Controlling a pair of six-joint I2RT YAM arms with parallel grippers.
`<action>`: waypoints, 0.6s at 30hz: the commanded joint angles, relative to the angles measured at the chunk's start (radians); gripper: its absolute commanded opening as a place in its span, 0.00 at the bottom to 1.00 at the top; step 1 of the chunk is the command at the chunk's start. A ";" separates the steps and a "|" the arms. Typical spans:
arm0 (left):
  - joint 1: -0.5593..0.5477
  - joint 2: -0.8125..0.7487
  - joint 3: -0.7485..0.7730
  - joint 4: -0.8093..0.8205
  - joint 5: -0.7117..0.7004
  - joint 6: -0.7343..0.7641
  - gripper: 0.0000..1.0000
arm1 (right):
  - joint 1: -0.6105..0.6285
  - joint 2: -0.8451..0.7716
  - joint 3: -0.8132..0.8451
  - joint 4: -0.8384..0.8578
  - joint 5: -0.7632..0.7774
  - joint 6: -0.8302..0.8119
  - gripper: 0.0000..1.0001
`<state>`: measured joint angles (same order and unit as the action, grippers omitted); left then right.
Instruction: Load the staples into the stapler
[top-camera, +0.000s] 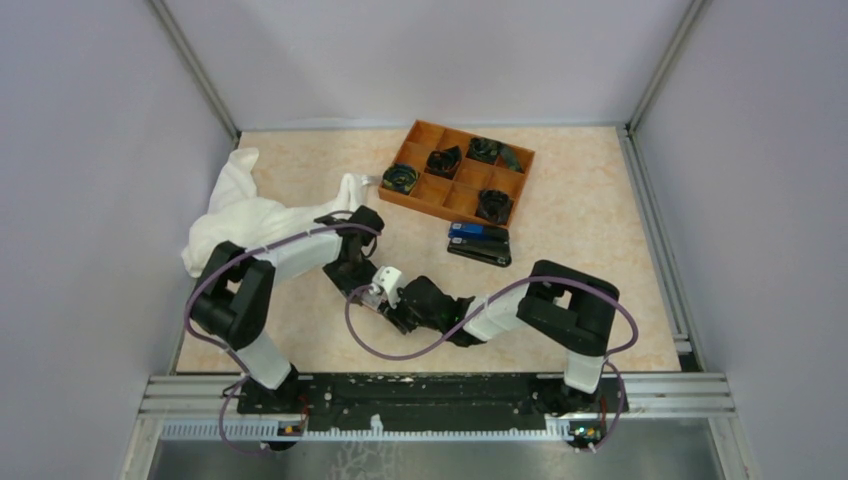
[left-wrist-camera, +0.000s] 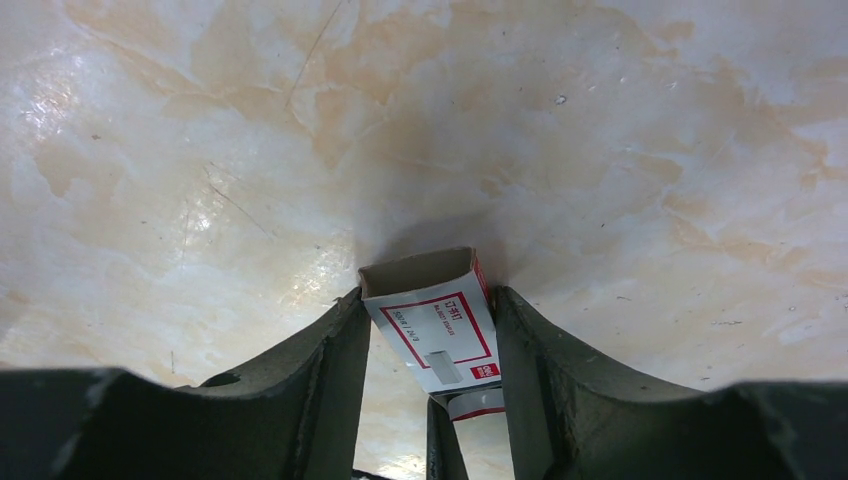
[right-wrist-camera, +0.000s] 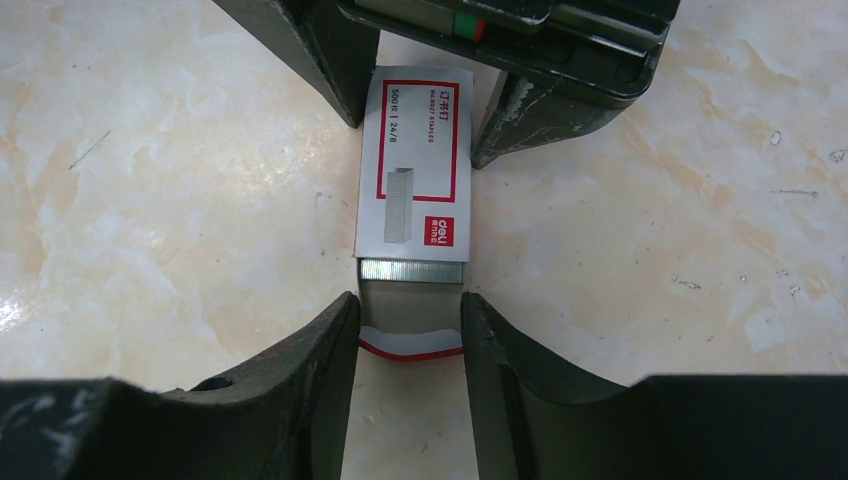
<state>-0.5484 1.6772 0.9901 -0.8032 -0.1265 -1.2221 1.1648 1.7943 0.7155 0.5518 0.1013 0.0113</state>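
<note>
Overhead: both arms meet at centre frame, low over the table (top-camera: 590, 200). The white staple carton (top-camera: 388, 276) sits between the two wrists; whether it rests on the surface I cannot tell. The black stapler (top-camera: 481, 254) lies flat right of centre, well apart from both grippers. It lies just beside a blue-and-black stapler (top-camera: 478, 233), which is above it in frame. An orange divided tray (top-camera: 432, 205) lies higher up, with dark coiled items in four compartments, kind unclear. A white cloth (top-camera: 235, 215) lies at left, beside the left arm.

Left wrist view: the left gripper (left-wrist-camera: 428, 294) has its fingers (left-wrist-camera: 335, 345) pressed on both long sides of the carton sleeve, whose open cardboard end points to upper frame.

Right wrist view only: the right gripper (right-wrist-camera: 408, 300) is clamped on the inner tray (right-wrist-camera: 410, 325), which is drawn partly out of the sleeve. The staples (right-wrist-camera: 410, 270) show as a silver edge at the sleeve's mouth. The overhead view hides this under the wrists.
</note>
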 joint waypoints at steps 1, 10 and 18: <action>-0.005 0.036 0.010 -0.007 -0.040 -0.033 0.53 | 0.012 0.001 0.025 -0.006 0.024 0.004 0.41; 0.000 0.053 0.040 -0.043 -0.093 -0.027 0.51 | 0.012 -0.004 0.012 -0.038 -0.033 -0.043 0.41; 0.017 0.066 0.040 -0.045 -0.102 -0.007 0.52 | 0.012 -0.031 -0.016 -0.080 -0.072 -0.088 0.39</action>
<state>-0.5472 1.7073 1.0248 -0.8352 -0.1444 -1.2259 1.1652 1.7935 0.7151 0.5457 0.0795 -0.0414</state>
